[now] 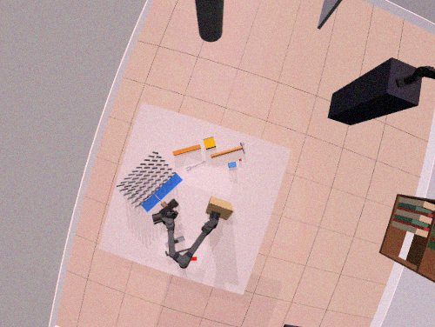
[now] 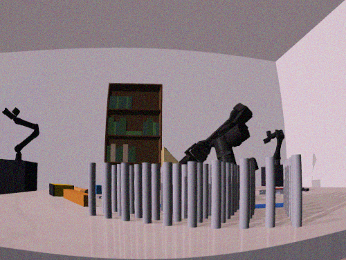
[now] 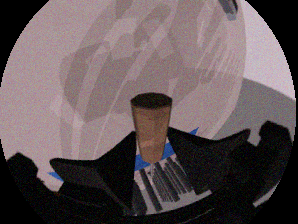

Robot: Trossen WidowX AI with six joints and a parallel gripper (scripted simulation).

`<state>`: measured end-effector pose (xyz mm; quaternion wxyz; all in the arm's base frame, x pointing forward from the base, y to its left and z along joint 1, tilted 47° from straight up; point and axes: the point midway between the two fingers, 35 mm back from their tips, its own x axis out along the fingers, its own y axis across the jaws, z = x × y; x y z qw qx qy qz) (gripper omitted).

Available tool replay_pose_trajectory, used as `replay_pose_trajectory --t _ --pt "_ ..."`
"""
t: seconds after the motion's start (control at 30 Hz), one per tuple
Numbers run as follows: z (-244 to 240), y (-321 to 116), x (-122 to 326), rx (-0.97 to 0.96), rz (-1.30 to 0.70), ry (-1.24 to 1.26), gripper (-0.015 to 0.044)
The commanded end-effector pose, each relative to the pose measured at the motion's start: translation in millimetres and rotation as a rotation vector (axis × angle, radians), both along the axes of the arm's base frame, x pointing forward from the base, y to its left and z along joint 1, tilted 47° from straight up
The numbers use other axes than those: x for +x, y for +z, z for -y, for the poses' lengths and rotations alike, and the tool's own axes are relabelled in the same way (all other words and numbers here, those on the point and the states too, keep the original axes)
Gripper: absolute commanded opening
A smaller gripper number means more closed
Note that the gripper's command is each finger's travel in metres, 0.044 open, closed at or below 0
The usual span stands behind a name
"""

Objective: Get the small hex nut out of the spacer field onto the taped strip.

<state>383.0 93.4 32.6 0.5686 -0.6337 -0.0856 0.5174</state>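
Note:
My gripper (image 1: 164, 205) (image 3: 150, 132) is shut on the brown wooden handle (image 1: 163, 203) (image 3: 151, 125) of a tool, above the front edge of the tape. The tool's thin light shaft (image 1: 157, 198) reaches over the blue taped strip (image 1: 171, 183) (image 2: 260, 206) (image 3: 142, 161) toward the spacers; its tip cannot be made out. The grey metal spacers (image 2: 167, 193) stand upright in rows behind the strip; the wrist view shows some beyond the handle between my fingers. In the exterior view the spacers hide my fingers and the tool. The nut cannot be made out in any view.
Right of the field lie an orange bar (image 1: 187, 150), a yellow block (image 1: 210, 143), a wrench (image 1: 196, 165), a hammer (image 1: 227, 151) and a blue block (image 1: 232, 164). A beige box (image 1: 220, 206) stands beside my arm's base. A red piece (image 1: 194, 258) lies near the elbow.

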Motion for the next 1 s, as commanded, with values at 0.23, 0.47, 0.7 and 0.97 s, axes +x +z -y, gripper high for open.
replay_pose_trajectory --t 0.23,0.47,0.7,0.97 --pt "-3.0 3.1 -6.4 0.001 0.0 -0.004 0.0" --pt "-4.9 4.6 -10.4 0.001 -0.001 -0.004 0.0" --pt "-6.9 6.1 -14.3 0.001 -0.001 -0.004 0.0" --pt "-9.1 7.7 -18.6 0.001 -0.001 -0.004 0.0"
